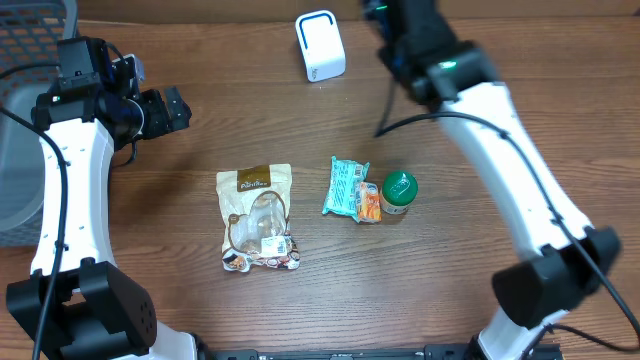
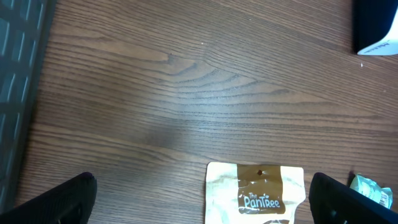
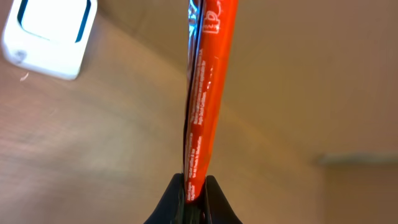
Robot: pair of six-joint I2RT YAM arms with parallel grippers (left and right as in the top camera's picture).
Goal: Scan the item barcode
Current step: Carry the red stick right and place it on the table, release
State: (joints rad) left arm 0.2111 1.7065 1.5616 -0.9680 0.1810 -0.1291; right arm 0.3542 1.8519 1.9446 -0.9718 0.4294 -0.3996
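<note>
Evidently the right gripper [image 3: 195, 186] pinches a flat, glossy orange packet [image 3: 205, 93] edge-on near the white rounded box scanner [image 3: 50, 34], presumably carrying it away to set it down; the left gripper [image 1: 170, 110] hangs spread, empty.

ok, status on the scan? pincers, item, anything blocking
Right pincer shut on orange packet, held edge-on. Scanner upper left in the right wrist view, nothing seen between. Left pincer open, empty, above the table.
</note>
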